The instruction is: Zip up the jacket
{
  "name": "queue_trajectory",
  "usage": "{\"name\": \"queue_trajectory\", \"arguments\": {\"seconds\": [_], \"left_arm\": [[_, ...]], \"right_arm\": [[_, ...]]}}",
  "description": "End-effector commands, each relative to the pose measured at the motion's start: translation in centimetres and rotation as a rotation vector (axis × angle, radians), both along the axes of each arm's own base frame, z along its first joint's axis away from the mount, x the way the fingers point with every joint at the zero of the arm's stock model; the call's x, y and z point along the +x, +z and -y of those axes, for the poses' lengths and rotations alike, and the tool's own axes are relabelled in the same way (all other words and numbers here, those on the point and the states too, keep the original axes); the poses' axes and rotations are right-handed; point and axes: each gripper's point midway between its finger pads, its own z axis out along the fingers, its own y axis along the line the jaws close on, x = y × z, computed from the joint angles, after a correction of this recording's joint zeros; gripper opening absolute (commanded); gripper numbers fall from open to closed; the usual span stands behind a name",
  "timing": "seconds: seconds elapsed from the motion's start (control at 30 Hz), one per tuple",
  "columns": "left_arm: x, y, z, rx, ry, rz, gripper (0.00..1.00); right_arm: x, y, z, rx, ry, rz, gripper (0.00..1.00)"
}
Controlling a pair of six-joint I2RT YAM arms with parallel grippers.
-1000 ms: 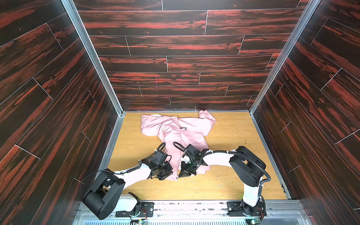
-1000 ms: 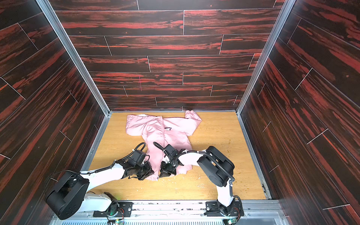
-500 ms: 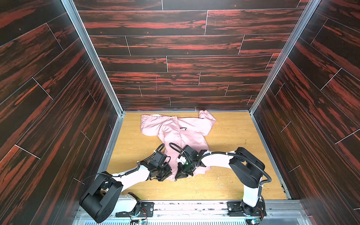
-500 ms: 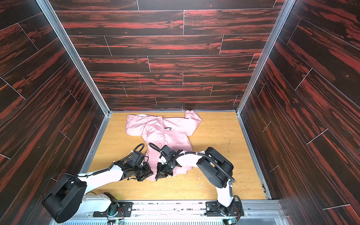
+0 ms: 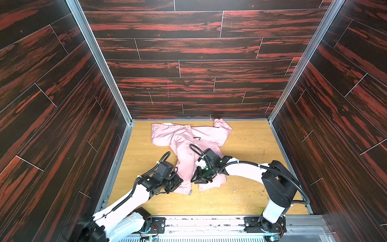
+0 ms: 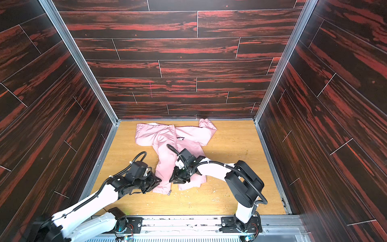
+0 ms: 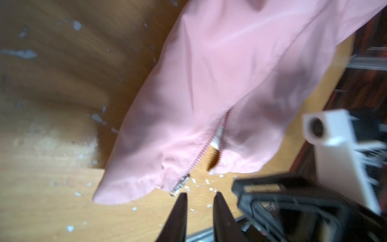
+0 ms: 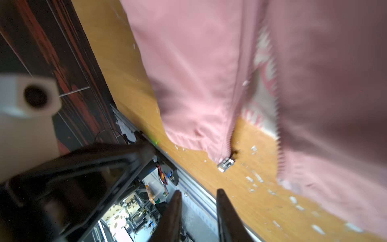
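The small light-pink thin-fabric jacket (image 5: 184, 146) lies flat on the tan wooden tabletop (image 5: 247, 188), hem towards both grippers, and here's the danger: nothing holds it. The left gripper (image 7: 200, 194) hangs just short of the little silver metal zipper slider (image 7: 180, 186), fingers slightly parted and empty. The right gripper (image 8: 199, 191) is parted and empty too, just short of the hem.

If a gripper pulls the slider with the hem unpinned, I'd expect this thin cloth to bunch and drag along. Worse, the 2 rows of pink teeth (image 7: 199, 155) stand apart at the hem, so a pull could run the slider up 1 side only.

The look: soft creases, slider at the very bottom of 1 front panel. Pale patterned lining (image 8: 261, 83) and bare wood show in the gap, and the dark chest emblem (image 5: 197, 138) sits far beyond the fingertips. White flakes (image 8: 253, 180) litter the wood by the hem.
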Motion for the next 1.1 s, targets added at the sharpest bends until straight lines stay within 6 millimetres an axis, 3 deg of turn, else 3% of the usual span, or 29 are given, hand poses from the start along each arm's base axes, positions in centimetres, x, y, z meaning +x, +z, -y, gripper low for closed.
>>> {"name": "queue_trajectory", "arguments": {"seconds": [0.0,0.17,0.3,0.5,0.83,1.07], "left_arm": [[-2.2,-0.6,-1.6,0.026,0.053,-0.077,0.35],[-3.9,-0.8,-1.8,-0.023,0.092,-0.085,0.52],[-5.2,-1.6,-2.1,-0.023,0.118,-0.107,0.59],[-6.2,-3.0,-2.3,-0.026,0.135,-0.131,0.60],[-5.8,-4.6,-1.9,-0.083,0.181,-0.115,0.60],[-5.3,-5.6,-1.8,-0.112,0.211,-0.105,0.60]], "right_arm": [[0.8,-0.7,0.1,-0.006,-0.029,-0.027,0.36],[1.5,-2.3,-1.3,0.004,-0.030,-0.069,0.42],[1.4,-3.4,-1.9,0.020,-0.034,-0.103,0.44],[0.7,-5.0,-2.0,0.020,-0.032,-0.139,0.45],[-1.6,-7.0,-2.5,0.009,-0.007,-0.177,0.44],[-2.0,-7.7,-2.5,0.026,-0.021,-0.203,0.39]]}}
